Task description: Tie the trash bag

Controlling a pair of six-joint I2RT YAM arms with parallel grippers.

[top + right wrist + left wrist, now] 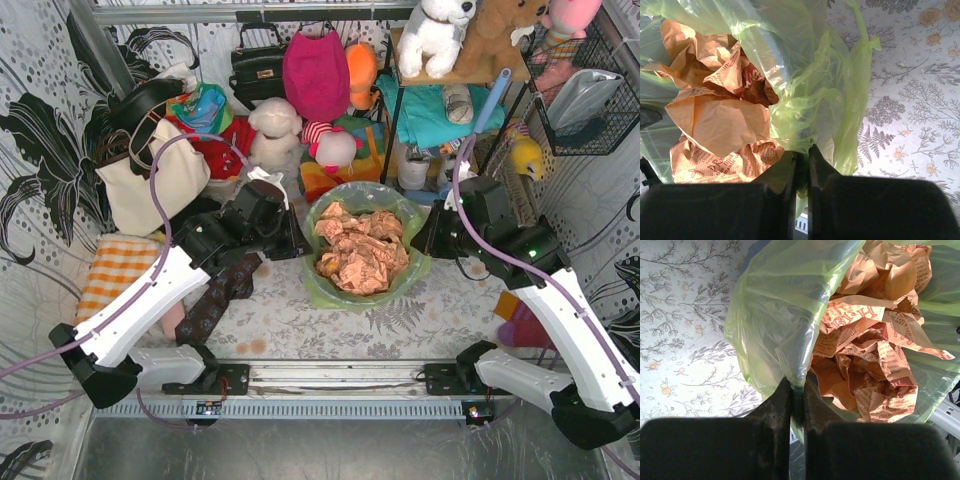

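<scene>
Bag [360, 190] is sitting open, unknotted; left gripper [796, 386] and right gripper [801, 153] are pinching opposite rim sides; gathering and knotting are pending.

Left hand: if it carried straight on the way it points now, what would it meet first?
The left hand is shut on the trash bag rim, so it meets that green film first; probably the crumpled paper next, though depth is unclear.
</scene>
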